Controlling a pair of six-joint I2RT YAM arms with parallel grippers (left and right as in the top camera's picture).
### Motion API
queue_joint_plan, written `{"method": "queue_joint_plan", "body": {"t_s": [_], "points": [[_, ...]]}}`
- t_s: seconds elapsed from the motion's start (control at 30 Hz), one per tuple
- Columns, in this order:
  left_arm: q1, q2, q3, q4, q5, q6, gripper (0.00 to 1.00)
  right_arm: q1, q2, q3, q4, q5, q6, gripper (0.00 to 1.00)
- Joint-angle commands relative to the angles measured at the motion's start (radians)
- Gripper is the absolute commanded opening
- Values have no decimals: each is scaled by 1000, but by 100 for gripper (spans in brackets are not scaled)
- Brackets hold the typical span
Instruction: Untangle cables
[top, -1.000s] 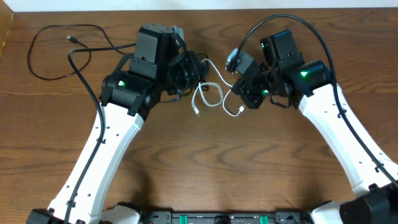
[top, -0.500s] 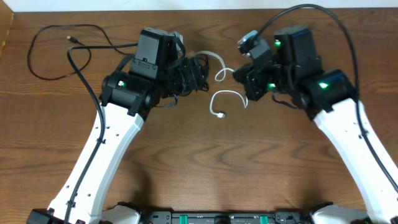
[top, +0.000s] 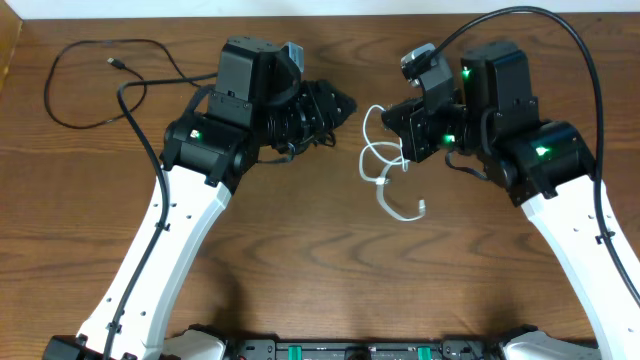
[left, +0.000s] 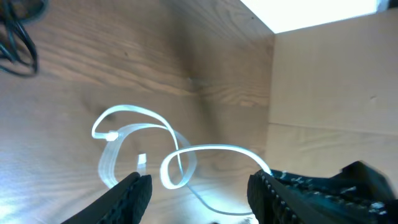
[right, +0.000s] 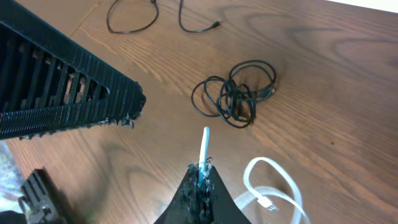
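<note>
Nearest the robot, the counter (top: 330, 280) is bare brown wood between the two arms, the widest open room in view. Beyond it lies the white cable (left: 214, 148), to the right of centre. Its small plug end points toward the near right, and its long axis runs from there away from the robot, curling into two or three loose overlapping loops. The cable's upper part rises to the right gripper (right: 202, 176), which is clenched on it, with a short white tip standing above the fingertips.

The left gripper (left: 200, 190) hangs just left of those loops. Its jaws are spread apart and hold nothing.

Under and beside the left gripper, a black cable bundle (right: 236, 93) rests on the counter as a tight coil of several turns, apart from the white loops.

Farthest off, at the far left, a second black cable (top: 100, 41) lies spread in a wide open loop close to the counter's far edge and left corner.
</note>
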Motion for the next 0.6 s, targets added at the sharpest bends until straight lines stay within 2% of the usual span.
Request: {"method": "queue_joint_plan", "body": {"t_s": [0.0,0.2,0.23,0.27,0.43,0.57], "points": [[2,-3,13,6,38,-73,56,0,-2,3,2,-45,16,1],[2,-3,13,-10,-56,40,56,4,-3,3,9,-72,34,1],[2,-3,13,-9,-55,55,49,0,-3,3,8,-71,60,1],[2,-3,13,-9,-53,91,47,-3,-3,3,8,-71,78,1],[2,-3,13,-29,-53,536,47,-21,-3,3,1,-111,92,1],[-2,-3,13,-33,-43,669,48,-23,-3,3,6,-169,116,1]]}}
